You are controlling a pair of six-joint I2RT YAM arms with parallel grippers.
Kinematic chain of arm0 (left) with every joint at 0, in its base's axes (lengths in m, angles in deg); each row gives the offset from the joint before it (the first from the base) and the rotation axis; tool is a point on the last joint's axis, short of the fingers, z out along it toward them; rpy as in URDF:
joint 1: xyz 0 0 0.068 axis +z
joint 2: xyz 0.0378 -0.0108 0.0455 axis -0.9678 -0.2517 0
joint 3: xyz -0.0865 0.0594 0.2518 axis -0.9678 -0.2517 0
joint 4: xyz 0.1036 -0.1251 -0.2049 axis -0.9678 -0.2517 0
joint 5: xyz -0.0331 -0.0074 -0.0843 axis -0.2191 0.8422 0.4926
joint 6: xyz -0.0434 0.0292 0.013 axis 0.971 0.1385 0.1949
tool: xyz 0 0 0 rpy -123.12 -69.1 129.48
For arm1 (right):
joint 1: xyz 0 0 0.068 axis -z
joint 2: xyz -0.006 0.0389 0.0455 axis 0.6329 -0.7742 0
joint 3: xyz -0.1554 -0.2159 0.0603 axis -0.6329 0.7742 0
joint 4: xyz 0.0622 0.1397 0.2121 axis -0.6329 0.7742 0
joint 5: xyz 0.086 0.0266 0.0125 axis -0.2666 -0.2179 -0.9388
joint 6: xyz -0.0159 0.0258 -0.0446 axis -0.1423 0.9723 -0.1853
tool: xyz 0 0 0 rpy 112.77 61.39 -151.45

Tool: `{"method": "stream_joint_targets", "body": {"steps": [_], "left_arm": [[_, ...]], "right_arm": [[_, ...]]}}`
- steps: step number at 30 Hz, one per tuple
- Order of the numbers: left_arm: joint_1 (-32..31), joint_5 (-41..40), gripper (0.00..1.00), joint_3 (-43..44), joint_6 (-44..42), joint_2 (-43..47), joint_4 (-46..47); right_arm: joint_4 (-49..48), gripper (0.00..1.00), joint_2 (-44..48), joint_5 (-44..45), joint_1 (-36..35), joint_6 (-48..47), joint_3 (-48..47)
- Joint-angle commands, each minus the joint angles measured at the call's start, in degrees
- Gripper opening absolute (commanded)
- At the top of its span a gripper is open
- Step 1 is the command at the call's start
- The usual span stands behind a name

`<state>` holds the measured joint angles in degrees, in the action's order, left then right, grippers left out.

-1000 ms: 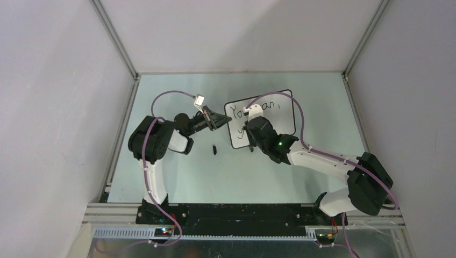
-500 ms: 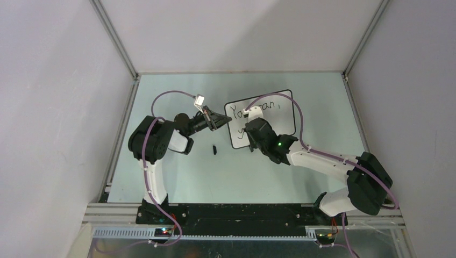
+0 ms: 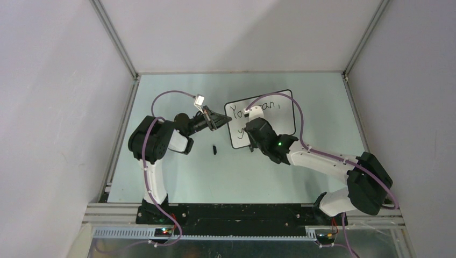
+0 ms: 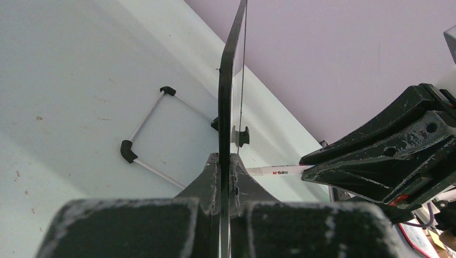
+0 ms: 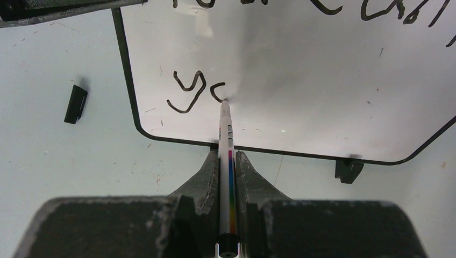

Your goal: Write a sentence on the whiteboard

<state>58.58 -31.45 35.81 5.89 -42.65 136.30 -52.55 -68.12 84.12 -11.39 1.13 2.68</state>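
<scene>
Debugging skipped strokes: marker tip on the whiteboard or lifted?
On. Right wrist view: the marker tip meets the whiteboard at the end of the half-drawn letter after "y", no gap visible. Right hand grips it.

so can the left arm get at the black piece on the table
Probably not as is: left jaws are shut on the board edge, holding it. The piece itself lies uncovered close by.

Reaches the left arm (image 3: 156,142) inward, elbow folded, with fingers of the left gripper (image 4: 226,161) clamped flat on the whiteboard (image 4: 228,80) edge. Stretches the right arm (image 3: 322,161) long and low across, fingers of the right gripper (image 5: 228,156) pinched around a marker (image 5: 225,126).
</scene>
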Motion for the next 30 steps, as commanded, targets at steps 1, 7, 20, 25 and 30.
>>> {"method": "stream_joint_targets", "body": {"steps": [1, 7, 20, 25, 30], "left_arm": [[0.1, 1.7, 0.00, 1.5, -0.5, 0.4, 2.9], [0.1, 1.7, 0.00, 1.5, -0.5, 0.4, 2.9], [0.1, 1.7, 0.00, 1.5, -0.5, 0.4, 2.9], [0.1, 1.7, 0.00, 1.5, -0.5, 0.4, 2.9], [0.1, 1.7, 0.00, 1.5, -0.5, 0.4, 2.9]], "right_arm": [[-2.2, 0.00, -0.5, 2.2, 0.9, -0.2, -2.3], [-2.0, 0.00, -0.9, 2.2, 1.0, -0.2, -3.2], [-2.0, 0.00, -1.0, 2.0, 1.0, -0.4, -4.5], [-2.4, 0.00, -1.2, 1.3, 0.9, -0.6, -4.8], [-2.5, 0.00, -1.3, 0.3, 0.7, -0.8, -4.8]]}}
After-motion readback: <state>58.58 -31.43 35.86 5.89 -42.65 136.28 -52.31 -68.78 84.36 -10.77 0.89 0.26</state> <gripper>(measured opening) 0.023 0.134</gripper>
